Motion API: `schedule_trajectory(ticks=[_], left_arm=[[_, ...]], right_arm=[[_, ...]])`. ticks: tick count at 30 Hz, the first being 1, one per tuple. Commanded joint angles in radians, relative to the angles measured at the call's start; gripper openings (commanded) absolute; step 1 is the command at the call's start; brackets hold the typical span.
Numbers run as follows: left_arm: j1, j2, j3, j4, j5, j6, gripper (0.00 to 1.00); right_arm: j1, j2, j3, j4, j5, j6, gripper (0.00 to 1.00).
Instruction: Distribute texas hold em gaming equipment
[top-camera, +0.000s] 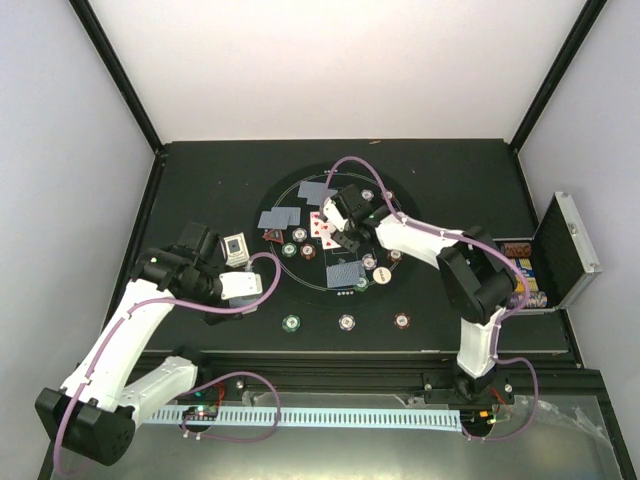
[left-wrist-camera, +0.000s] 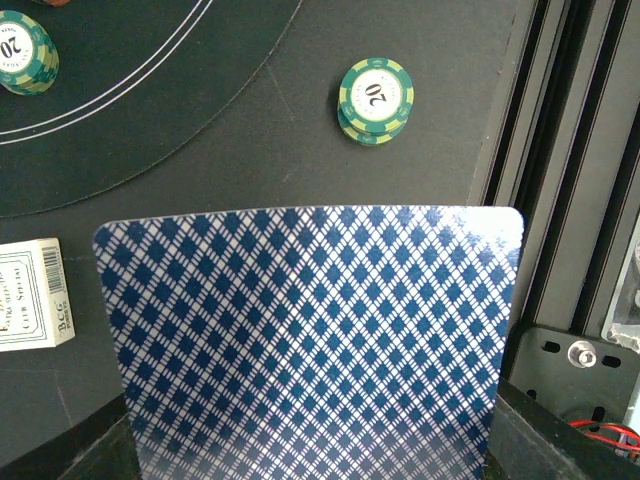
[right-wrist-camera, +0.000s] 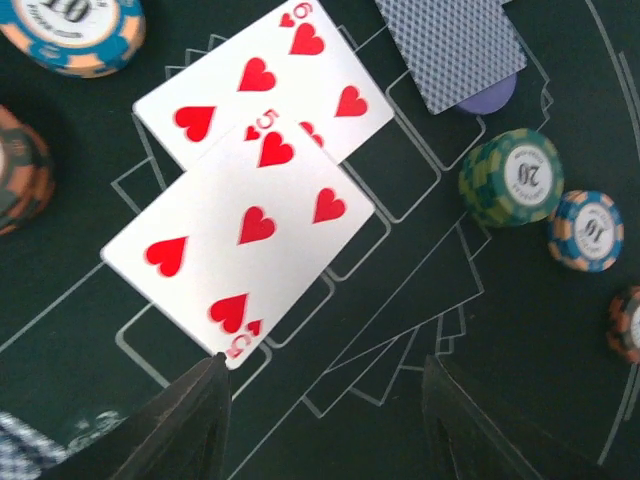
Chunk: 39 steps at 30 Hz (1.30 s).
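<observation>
My left gripper is shut on a deck of blue-backed playing cards that hides its fingers, held above the black table left of the round mat. My right gripper stands open low over the mat, nothing between its fingers. Its left fingertip is at the corner of a face-up five of hearts, which overlaps a six of hearts. A face-down card covers part of a purple disc. A green chip and a blue chip lie beside them.
A white card box lies left of the mat. More face-down cards and chips lie on the mat. Three chip stacks line the table's near side, the green one close to my left gripper. An open silver-edged case stands far right.
</observation>
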<state>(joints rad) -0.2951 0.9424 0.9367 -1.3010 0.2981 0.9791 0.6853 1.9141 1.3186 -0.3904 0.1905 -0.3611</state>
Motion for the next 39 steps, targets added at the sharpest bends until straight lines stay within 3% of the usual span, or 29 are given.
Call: schedule_trajectory(ticks=[1, 13, 39], left_arm=[[0.004, 0.000, 0.030, -0.005, -0.004, 0.000, 0.02], [0.004, 0.015, 0.039, -0.012, -0.002, 0.001, 0.02], [0.004, 0.015, 0.046, -0.024, -0.025, 0.009, 0.02]], right_arm=[[0.007, -0.046, -0.045, 0.004, -0.101, 0.104, 0.55], [0.046, 0.006, -0.107, 0.061, -0.063, 0.168, 0.53], [0.007, 0.244, 0.151, -0.037, 0.138, 0.294, 0.47]])
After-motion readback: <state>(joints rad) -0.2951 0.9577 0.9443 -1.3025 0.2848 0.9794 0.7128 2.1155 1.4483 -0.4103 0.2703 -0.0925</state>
